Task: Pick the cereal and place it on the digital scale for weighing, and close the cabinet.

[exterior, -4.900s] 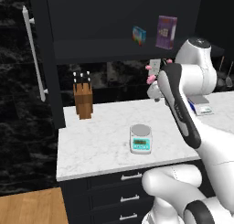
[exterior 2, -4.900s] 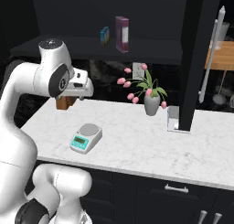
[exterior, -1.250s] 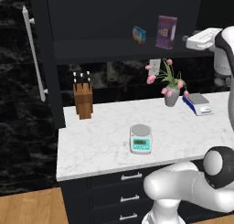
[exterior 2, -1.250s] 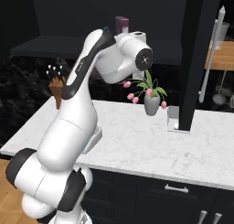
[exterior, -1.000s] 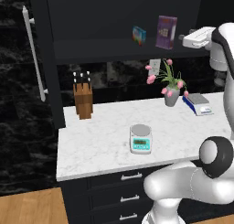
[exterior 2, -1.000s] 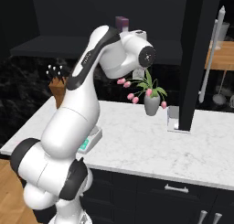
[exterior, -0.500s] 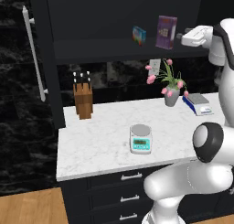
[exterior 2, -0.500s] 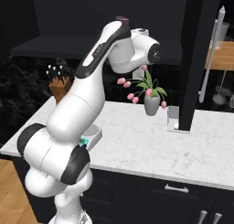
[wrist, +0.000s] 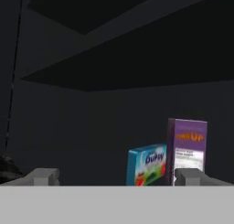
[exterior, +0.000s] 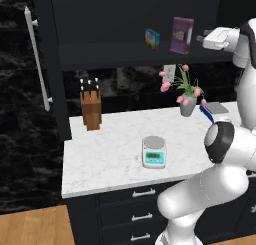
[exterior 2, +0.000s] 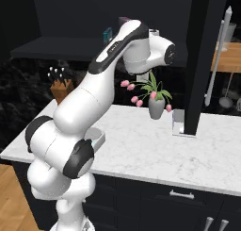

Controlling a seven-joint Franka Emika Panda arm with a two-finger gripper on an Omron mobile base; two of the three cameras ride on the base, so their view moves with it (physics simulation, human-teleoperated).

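Hand view: the pincer (wrist: 116, 176) was spread wide — facing the cereal (wrist: 187, 151) on the cabinet (exterior: 100, 24) shelf. The digital scale (exterior: 153, 151) sat on the tabletop (exterior: 110, 149).

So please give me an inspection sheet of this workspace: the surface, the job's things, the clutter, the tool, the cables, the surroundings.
Surface: white marble counter, over dark drawers.
Job's things: purple cereal box upright on the shelf of the cabinet, beside a light-blue box; digital scale on the counter, plate bare; cabinet doors open.
Clutter: knife block, pink flowers in a vase.
Tool: open, empty, at shelf height, facing the cereal box, not touching it.
Cables: nothing seen.
Surroundings: black marble wall, wooden floor.
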